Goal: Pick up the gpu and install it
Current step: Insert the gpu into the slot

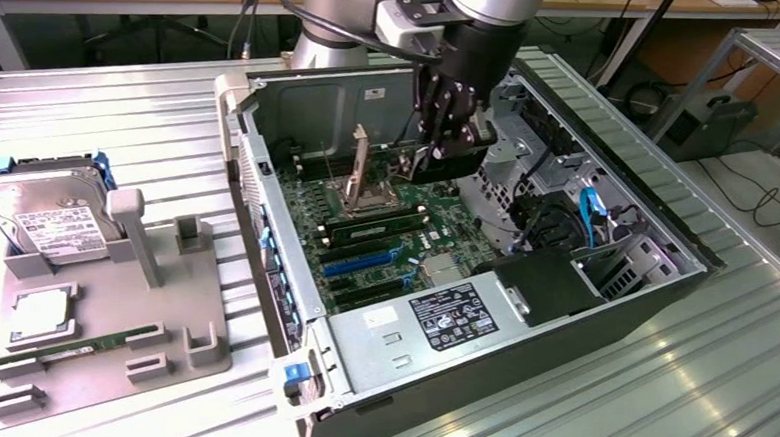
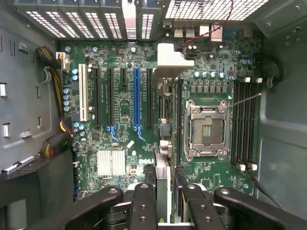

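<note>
The gripper (image 1: 437, 146) is hanging inside the open computer case (image 1: 653, 292), its fingers (image 2: 142, 203) pinching the gpu (image 2: 162, 184) edge-on over the motherboard (image 2: 124, 110). The install step is underway, by my judgement. Seating it calls for lining the card's edge up with the blue slot (image 2: 136, 98).

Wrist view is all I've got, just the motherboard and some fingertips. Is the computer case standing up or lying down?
Observer: Lying on its side, open face up. The computer case rests on a ribbed metal table.
Operator: Anything outside the case?
Observer: A grey tray at the exterior view's left, carrying a hard drive.
Operator: And the arm?
Observer: It reaches down from above. The gripper holds the graphics card inside the case, above the motherboard.
</note>
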Controlling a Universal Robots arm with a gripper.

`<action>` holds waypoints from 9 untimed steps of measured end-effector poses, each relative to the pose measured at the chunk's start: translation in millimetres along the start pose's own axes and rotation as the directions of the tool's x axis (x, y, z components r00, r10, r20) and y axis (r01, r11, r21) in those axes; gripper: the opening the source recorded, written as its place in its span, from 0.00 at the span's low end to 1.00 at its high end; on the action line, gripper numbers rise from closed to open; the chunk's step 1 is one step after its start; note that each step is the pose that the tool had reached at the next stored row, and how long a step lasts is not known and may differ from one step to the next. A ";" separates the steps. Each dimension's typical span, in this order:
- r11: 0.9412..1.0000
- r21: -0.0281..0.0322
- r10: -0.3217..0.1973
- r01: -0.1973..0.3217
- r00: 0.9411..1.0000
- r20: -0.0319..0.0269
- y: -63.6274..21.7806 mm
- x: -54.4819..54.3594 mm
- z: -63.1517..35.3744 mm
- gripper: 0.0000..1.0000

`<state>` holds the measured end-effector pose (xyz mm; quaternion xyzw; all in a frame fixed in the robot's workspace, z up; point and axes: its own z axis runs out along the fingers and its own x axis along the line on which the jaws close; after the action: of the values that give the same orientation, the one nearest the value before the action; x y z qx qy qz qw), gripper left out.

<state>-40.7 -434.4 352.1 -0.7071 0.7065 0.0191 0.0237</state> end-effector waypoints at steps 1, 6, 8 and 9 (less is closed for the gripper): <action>1.000 0.000 0.000 0.000 1.000 0.000 0.2 0.2 1.0 0.26; 1.000 0.000 0.000 0.000 1.000 0.000 1.4 1.0 11.9 0.26; 1.000 0.000 0.000 0.000 1.000 0.000 1.4 1.0 12.2 0.26; 1.000 0.000 0.000 0.000 1.000 0.000 1.4 1.1 12.4 0.26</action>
<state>-42.0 -434.7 339.6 -0.7071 0.7065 0.0191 0.0237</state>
